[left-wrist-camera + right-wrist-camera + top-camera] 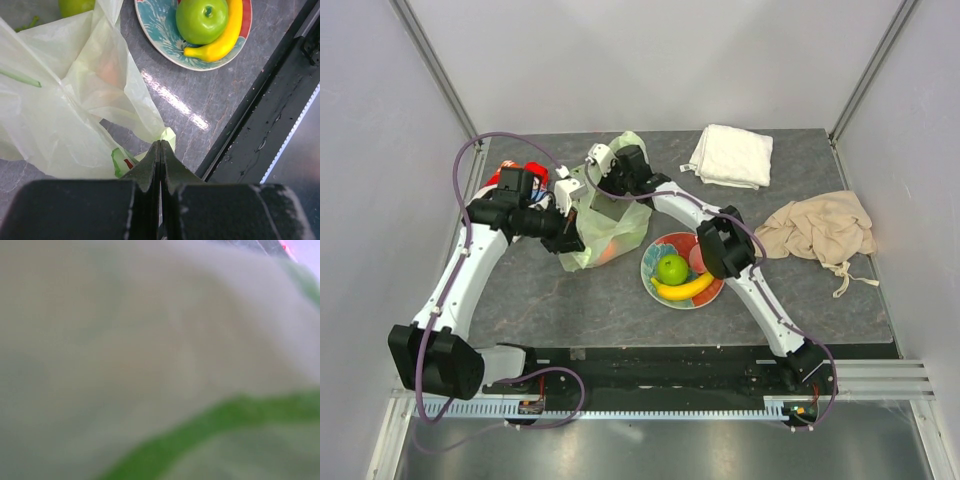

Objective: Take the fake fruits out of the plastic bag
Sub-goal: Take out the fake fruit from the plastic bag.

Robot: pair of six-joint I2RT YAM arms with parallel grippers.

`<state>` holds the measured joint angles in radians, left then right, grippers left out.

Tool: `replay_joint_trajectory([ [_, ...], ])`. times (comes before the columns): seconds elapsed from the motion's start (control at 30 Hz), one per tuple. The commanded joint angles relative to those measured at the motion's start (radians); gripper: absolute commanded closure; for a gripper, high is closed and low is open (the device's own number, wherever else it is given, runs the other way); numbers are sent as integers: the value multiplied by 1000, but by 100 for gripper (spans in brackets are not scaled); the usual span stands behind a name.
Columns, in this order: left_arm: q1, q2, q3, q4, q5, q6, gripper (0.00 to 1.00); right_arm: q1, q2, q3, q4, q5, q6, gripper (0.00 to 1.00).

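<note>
Left arm: base at the near left corner, white forearm slanting away, wrist bent right toward the bag
Right arm: base at the near right corner, elbow raised over the plate's far right rim, forearm stretched left and away, wrist tipped down into the bag's mouth
Red-and-teal flowered plate (655, 281): on the dark grey stone-look table (570, 300), just right of the bag
On the plate: glossy green plastic apple (672, 268), yellow plastic banana (685, 289) curved along the near rim and touching the apple, pink plastic peach (697, 259) partly under the elbow
Left gripper (160, 146): fingers pressed together, clamped on a fold of the bag's near edge, well above the table
Thin translucent pale-green plastic bag (588, 250): mid-table between the two wrists, crumpled, its mouth towards the far side
Inside the bag: orange fruit (610, 250) glowing through the film; other contents impossible to tell
Right gripper (608, 183): sunk in the bag, own camera filled with blurred film and a green stripe; jaws' state impossible to tell
Red-and-white snack packet (504, 176): far left, behind the left wrist
White folded towel (730, 155): far right of the bag, well apart
Beige crumpled cloth (817, 228): right edge, nearer than the towel
</note>
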<state>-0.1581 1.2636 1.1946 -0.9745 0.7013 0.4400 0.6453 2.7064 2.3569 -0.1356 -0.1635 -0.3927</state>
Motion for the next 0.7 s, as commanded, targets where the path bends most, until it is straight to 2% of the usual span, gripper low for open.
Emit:
replay_joint_trajectory([
  [0.0,3,11,40,26,-51,7,98,-27,-123,-25,-15,-40,61,50],
  [0.07,3,13,39,69,-86,-12,98,-42,-227,-77,-53,-102,109,50],
  [0.23,3,42,66,134,-144,-58,98,-81,-501,-347,-133,-286,163,48],
  [0.33,3,65,95,161,-171,-76,98,-91,-601,-471,-205,-418,204,47],
  [0.37,3,72,102,168,-178,-81,98,-93,-614,-491,-232,-498,210,46],
  [0.5,3,103,143,188,-172,-106,98,-98,-649,-589,-311,-634,225,46],
  [0.67,2,160,226,209,-210,-129,98,-99,-620,-627,-335,-709,213,45],
])
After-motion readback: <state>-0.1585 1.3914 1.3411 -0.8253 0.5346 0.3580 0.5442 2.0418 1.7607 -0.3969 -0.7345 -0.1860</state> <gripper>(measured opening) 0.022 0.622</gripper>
